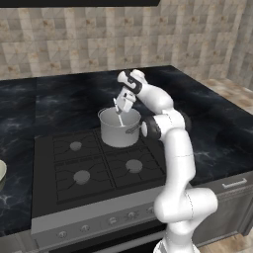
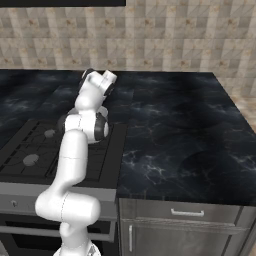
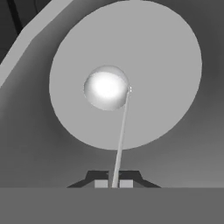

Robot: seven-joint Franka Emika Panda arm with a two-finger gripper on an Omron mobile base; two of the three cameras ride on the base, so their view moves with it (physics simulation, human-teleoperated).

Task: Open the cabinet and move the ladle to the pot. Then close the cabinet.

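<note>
— Where's the ladle?
— Its bowl hangs inside the pot, on the stove.
— And the tool?
— Above the pot, fingers clamped on the ladle's handle.

No readable text, label or number anywhere.

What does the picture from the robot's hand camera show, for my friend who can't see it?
Looking straight down into the pot, the claw is shut on the thin handle of a shiny ladle. The ladle's round bowl hangs over the pot's flat grey bottom, and the pot's wall curves around it.
</note>
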